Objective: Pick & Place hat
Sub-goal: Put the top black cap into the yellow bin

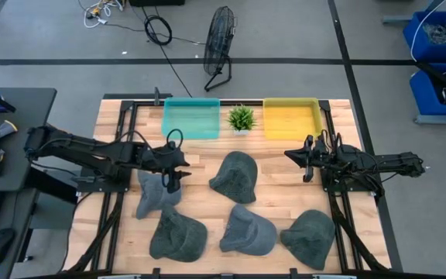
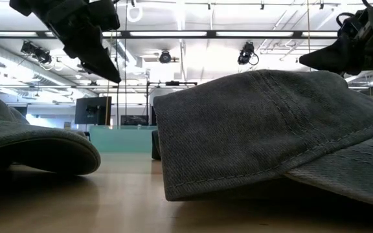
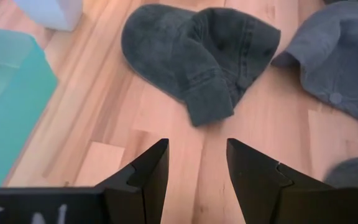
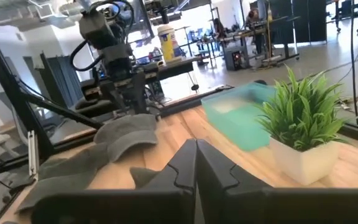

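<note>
Several grey hats lie on the wooden table. A dark one (image 1: pixel 235 177) lies at the centre and also shows in the left wrist view (image 3: pixel 197 56). A lighter one (image 1: pixel 159 195) lies at the left, and three more lie along the near edge (image 1: pixel 178 235) (image 1: pixel 248 231) (image 1: pixel 310 239). My left gripper (image 1: pixel 180 172) (image 3: pixel 197 163) is open and empty above the table, between the left hat and the centre hat. My right gripper (image 1: pixel 293 156) (image 4: pixel 196 163) is shut and empty, right of the centre hat and above the table.
A teal bin (image 1: pixel 191 118), a small potted plant (image 1: pixel 241 118) and a yellow bin (image 1: pixel 291 118) stand along the far edge. Bare wood lies between the bins and the hats. In the low view a near hat (image 2: pixel 271 129) fills the lower right of the picture.
</note>
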